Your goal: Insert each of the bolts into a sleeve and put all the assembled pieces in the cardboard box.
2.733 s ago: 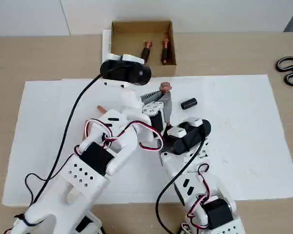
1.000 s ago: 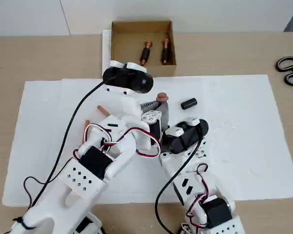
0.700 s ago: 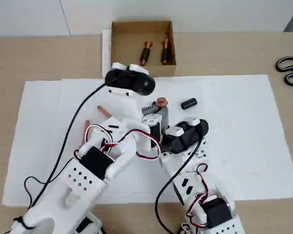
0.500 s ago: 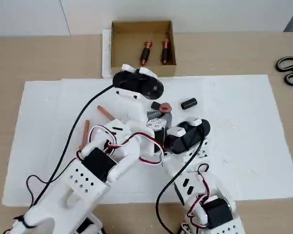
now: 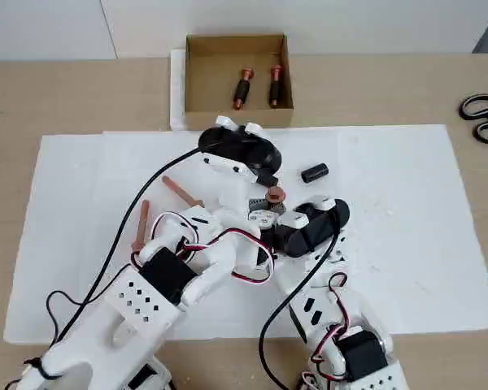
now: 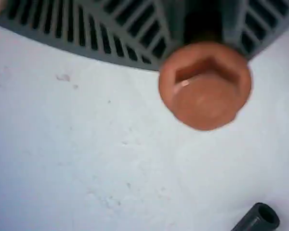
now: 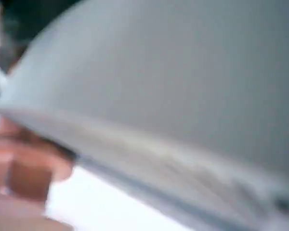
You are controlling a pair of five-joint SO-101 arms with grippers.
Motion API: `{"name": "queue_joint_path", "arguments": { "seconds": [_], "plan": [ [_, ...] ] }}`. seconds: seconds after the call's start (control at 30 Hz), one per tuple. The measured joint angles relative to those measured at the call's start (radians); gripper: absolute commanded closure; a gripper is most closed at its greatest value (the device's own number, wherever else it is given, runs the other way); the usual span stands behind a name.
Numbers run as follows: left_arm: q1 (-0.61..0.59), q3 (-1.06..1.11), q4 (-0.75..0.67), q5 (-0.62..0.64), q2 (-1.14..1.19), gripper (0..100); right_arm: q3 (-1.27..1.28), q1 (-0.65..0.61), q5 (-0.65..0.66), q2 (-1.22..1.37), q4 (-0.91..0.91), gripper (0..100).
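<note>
- Table [image 5: 65, 97] under everything, with a big white sheet [image 5: 407, 211] spread out beneath both grippers.
- Left arm [image 5: 138, 296] and right arm [image 5: 362, 357] meet over the middle of the sheet, wrists pretty much side by side.
- Cardboard box [image 5: 211, 77] sits straight ahead of the left gripper [image 5: 268, 203], well apart from it, at the sheet's far edge. Two assembled pieces [image 5: 242, 88] lie inside it.
- Scissors [image 5: 481, 114] are way off to that gripper's right, on bare table.
- Left gripper is clamped on a bolt [image 5: 274, 195] [image 6: 204, 84]. Its grey ribbed fingers [image 6: 111, 33] close in on either side just behind the copper head, and the head sticks out free. There's something dark between the fingers right there, can't tell what.
- Right gripper [image 5: 283, 223] is tucked in just to the right of the left one. Honestly can't tell how open it is or if it's got anything.
- A loose bolt [image 5: 181, 192] lies on the sheet near the left gripper's left side, and another loose bolt [image 5: 140, 225] lies farther out the same way.
- A loose sleeve [image 5: 314, 172] [image 6: 257, 219] lies on the sheet near the left gripper, ahead and to its right, not touching.
</note>
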Motion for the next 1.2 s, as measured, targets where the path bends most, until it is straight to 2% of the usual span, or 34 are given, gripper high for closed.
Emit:
{"name": "queue_joint_path", "arguments": {
  "seconds": [0.43,0.67,0.93,1.2],
  "plan": [
    [0.005,-0.006,0.048,-0.002,0.000,99,0.000,0.000,0.000,0.000,0.000,99.5],
    [-0.005,-0.011,0.063,-0.147,0.000,81,0.000,0.006,0.000,0.000,0.000,99.5],
    [0.002,-0.072,0.130,-0.163,0.000,78,0.000,0.002,0.002,-0.002,0.000,99.5],
    [-0.140,-0.203,0.207,-0.166,0.002,78,0.000,0.002,0.002,-0.002,0.000,99.5]
  ]
}}
